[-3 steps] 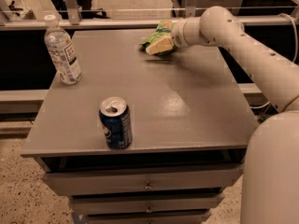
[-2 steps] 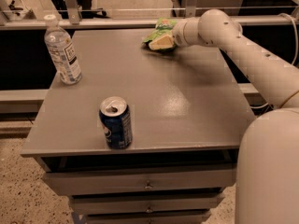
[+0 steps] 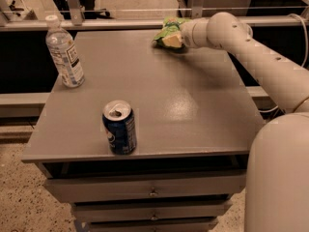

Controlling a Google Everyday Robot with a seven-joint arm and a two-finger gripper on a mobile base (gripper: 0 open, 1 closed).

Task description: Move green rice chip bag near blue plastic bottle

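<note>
The jaws are closing on the bag, which is covering most of the gripper at the far edge of the table. The bottle is standing upright at the far left, well apart from the bag. A can is standing near the front edge.

single arm is lying stretched out from the pale rounded body at lower right, running up and leftward across the view in a long, nearly straight line. it is bending at a rounded joint near the top, with the short wrist pointing left and sitting close to level. gripper is sitting at the wrist's tip, upper middle of the view, well away from the body and mostly masked.
</note>
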